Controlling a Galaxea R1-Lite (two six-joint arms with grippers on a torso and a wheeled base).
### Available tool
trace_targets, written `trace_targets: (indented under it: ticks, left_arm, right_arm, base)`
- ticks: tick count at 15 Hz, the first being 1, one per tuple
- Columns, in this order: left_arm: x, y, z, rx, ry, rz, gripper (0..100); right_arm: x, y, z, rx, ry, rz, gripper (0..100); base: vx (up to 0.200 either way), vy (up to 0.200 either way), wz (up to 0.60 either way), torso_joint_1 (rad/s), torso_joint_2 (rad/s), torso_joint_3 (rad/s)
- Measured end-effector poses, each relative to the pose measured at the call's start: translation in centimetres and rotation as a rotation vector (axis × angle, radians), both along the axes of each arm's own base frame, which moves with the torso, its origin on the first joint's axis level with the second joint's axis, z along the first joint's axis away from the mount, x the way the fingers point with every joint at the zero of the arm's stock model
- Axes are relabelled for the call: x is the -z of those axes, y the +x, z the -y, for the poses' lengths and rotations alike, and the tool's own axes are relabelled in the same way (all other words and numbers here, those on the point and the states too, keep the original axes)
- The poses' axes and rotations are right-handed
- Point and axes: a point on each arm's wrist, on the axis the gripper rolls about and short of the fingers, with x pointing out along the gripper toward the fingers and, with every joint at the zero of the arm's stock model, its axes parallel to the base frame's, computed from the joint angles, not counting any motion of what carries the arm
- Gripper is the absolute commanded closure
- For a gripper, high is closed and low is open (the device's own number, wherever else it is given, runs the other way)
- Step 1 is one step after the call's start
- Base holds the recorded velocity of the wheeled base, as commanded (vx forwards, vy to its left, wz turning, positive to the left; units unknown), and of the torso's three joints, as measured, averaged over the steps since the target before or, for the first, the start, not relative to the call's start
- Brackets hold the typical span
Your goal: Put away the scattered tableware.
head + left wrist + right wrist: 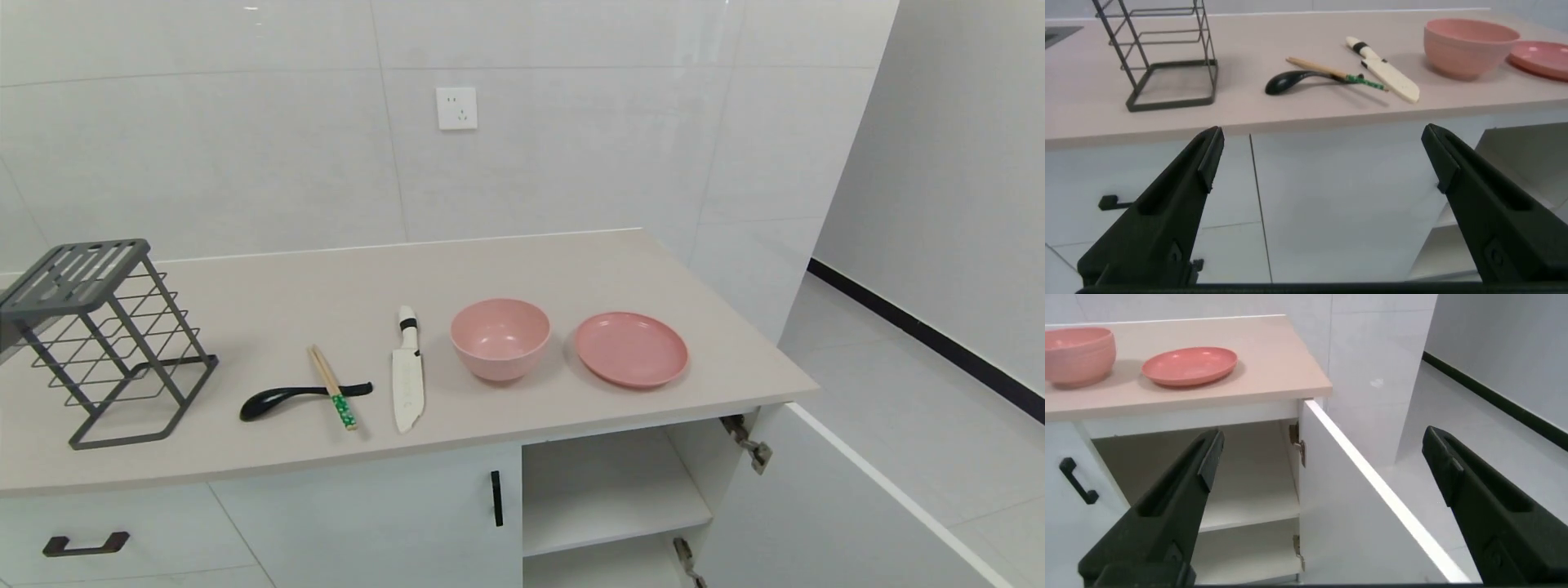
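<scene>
your left tool [1321, 140] hangs in front of the cabinet with its two fingers spread wide apart, gripping nothing. ahead of it, on the table [1290, 106], a black spoon [1294, 79] lies with a pair of chopsticks [1335, 73] crossed over its handle, and a white knife [1384, 69] rests just beside them. farther from this tool, on the knife's far side, a pink bowl [1470, 47] stands upright. a dark wire rack [1167, 57] stands on the table to the other side of the spoon, well apart from it.

your right tool [1321, 441] is also spread apart and empty, hanging before the open cabinet. its white door [1372, 498] is swung out toward the tool, and a bare shelf [1249, 510] shows inside. beyond the tool, on the table above the opening, a pink plate [1190, 366] lies flat near the edge, with the bowl just beside it, not touching.

from the head camera, the tableware runs in a row along the table front: spoon, chopsticks, knife, bowl, plate.
</scene>
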Motion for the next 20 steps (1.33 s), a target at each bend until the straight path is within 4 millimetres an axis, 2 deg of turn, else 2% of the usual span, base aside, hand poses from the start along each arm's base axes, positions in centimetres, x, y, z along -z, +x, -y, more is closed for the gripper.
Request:
trace_targets:
  ticks: [12, 20]
  left_arm:
    - [0.01, 0.0, 0.0, 0.0, -0.001, 0.0, 0]
    - [0.0, 0.0, 0.0, 0.0, -0.002, 0.0, 0]
  right_arm:
    - [0.0, 0.0, 0.0, 0.0, 0.001, 0.0, 0]
    - [0.01, 0.0, 0.0, 0.0, 0.001, -0.001, 0]
  base:
    - [0.0, 0.0, 0.0, 0.113, -0.23, -0.127]
    - [0.0, 0.0, 0.0, 0.01, -0.02, -0.011]
